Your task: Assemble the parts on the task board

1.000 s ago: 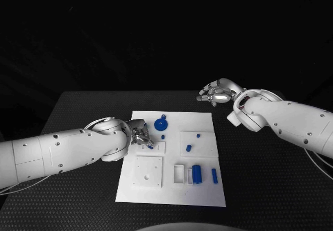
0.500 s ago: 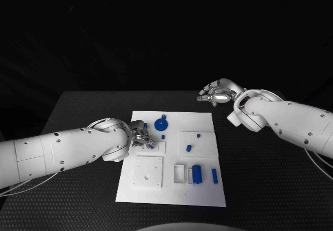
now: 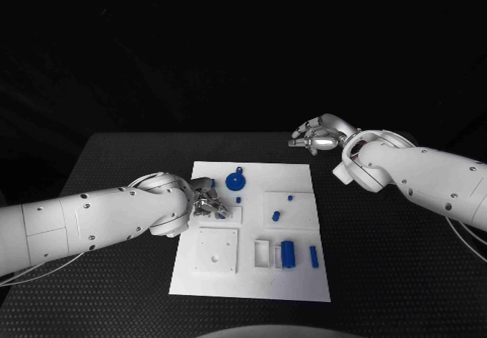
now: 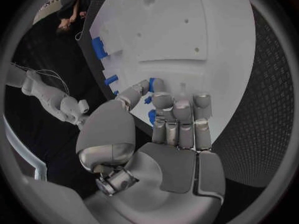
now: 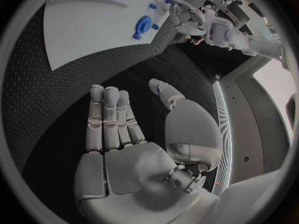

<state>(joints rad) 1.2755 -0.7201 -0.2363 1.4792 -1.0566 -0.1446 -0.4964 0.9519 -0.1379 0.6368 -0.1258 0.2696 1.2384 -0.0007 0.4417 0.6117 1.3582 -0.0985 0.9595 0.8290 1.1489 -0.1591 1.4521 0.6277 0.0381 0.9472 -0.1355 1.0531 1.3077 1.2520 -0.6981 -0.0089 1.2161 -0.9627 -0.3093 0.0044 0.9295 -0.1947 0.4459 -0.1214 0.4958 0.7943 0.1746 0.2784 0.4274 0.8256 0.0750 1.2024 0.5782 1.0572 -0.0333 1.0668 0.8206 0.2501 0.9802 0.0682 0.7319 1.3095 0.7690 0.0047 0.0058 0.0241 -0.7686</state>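
You are looking at the white task board (image 3: 254, 282) lying in the centre of the head view on the black table (image 3: 122, 162). Your left hand (image 3: 206, 198) is hovering low over the board's left edge, a little below mid-frame, with its fingers (image 4: 179, 115) curled down toward the board. In the left wrist view a small blue part (image 4: 151, 116) is peeking out beside the thumb and fingertips, mostly hidden by them, so you cannot tell whether the hand is pinching it or only touching it.

Your right hand (image 3: 317, 135) is hanging off the board, in the upper right of the head view, above the bare table near the board's far right corner. In the right wrist view its fingers (image 5: 110, 119) are lying straight and together with the thumb apart, and it is holding nothing.

On the board, a round blue part (image 3: 236, 183) is sitting near the top centre, just right of the left hand. Small blue pegs (image 3: 275, 216) are lying right of centre. A blue cylinder (image 3: 288, 254) is lying lower down, just beside a white block (image 3: 263, 253), with a thin blue bar (image 3: 314, 257) to its right. A square white plate (image 3: 217, 251) is occupying the lower left; the small details on it are too small to make out.
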